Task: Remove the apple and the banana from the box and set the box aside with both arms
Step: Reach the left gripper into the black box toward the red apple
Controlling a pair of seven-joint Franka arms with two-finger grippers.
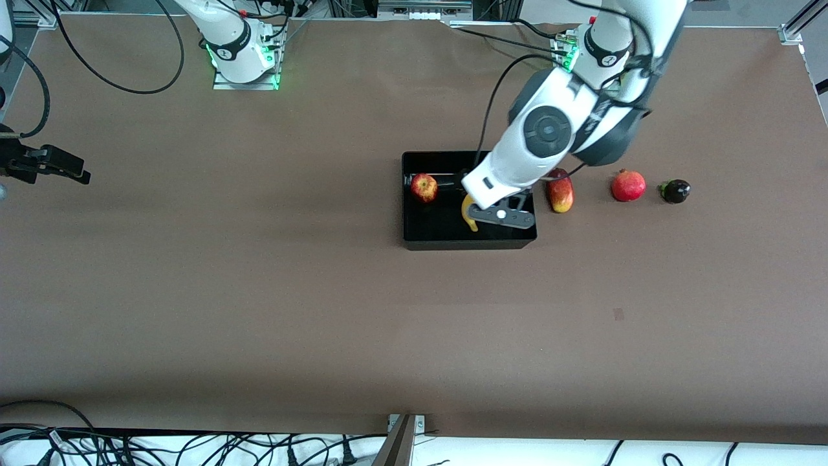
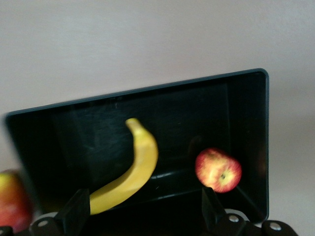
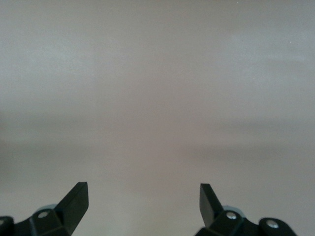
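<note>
Banana [image 1: 468,217] lies in box [image 1: 427,241], at end toward left arm; visible part runs roughly toward front camera, rest hidden under gripper. Apple [image 1: 424,188] also in box, corner toward right arm's end, apart from banana. Left gripper [image 1: 502,216] hangs directly over banana, fingers spread wide, empty; clearly nearer arm. Judgement: apple first, fingers straddling it. Right gripper [image 3: 142,201] spread, empty, waits over bare table [image 1: 259,291], well apart.

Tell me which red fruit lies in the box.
The apple. It sits inside the black box with the banana; the mango and the pomegranate lie on the table outside it, toward the left arm's end.
</note>
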